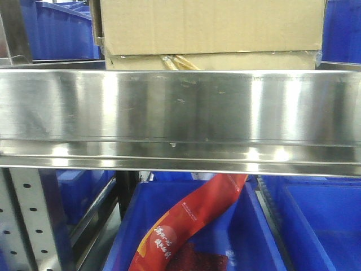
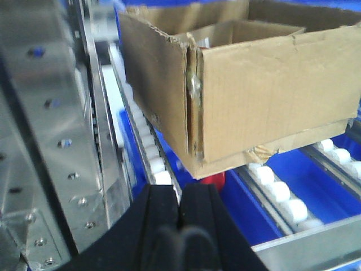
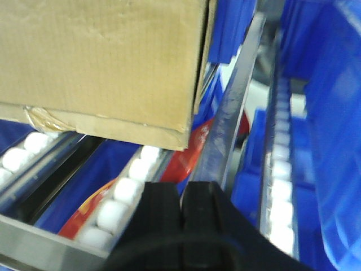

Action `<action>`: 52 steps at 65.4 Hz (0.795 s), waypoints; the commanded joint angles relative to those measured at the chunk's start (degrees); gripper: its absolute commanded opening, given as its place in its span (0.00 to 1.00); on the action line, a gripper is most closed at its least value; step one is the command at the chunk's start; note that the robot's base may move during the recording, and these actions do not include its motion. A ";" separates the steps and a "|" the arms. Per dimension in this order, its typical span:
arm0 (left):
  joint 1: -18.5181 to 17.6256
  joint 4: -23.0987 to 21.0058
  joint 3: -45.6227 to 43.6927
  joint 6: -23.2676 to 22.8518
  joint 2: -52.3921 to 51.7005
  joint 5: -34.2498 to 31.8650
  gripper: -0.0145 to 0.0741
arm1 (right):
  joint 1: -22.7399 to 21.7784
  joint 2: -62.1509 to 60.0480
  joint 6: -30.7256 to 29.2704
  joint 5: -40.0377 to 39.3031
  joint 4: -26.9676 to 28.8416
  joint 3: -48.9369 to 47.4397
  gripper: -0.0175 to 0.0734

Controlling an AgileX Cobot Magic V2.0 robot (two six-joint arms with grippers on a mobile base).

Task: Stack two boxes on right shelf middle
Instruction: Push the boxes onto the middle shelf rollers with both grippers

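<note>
On the shelf [image 1: 180, 107], behind its shiny steel rim, two brown boxes sit stacked. The large box [image 1: 208, 25] rests on the flatter box [image 1: 225, 61], which has yellowish tape at its edges. In the left wrist view the large box [image 2: 271, 84] is open-topped, the flatter box [image 2: 225, 164] sits under it, and both rest on white rollers [image 2: 276, 189]. My left gripper [image 2: 180, 195] is shut and empty, below the stack's near corner. The right wrist view shows the large box [image 3: 101, 56] over the flatter box [image 3: 101, 121]. My right gripper [image 3: 185, 195] is shut and empty, apart from the stack.
Blue bins [image 1: 316, 226] fill the level under the shelf, and a red packet [image 1: 186, 226] lies in one. A perforated steel upright [image 2: 51, 141] stands left of the boxes. A steel divider rail [image 3: 234, 107] runs right of the stack, with more rollers [image 3: 279, 186] beyond.
</note>
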 commanded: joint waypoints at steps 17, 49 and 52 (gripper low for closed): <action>-0.06 0.45 20.24 0.10 -17.06 -18.56 0.04 | -0.24 -11.98 -1.10 -8.77 -0.57 10.52 0.01; -0.06 0.45 22.15 0.10 -21.99 -20.49 0.04 | -0.24 -12.00 -1.10 -8.49 -0.57 10.52 0.01; -0.06 0.45 22.15 0.10 -21.99 -20.49 0.04 | -0.24 -12.00 -1.10 -8.49 -0.57 10.52 0.01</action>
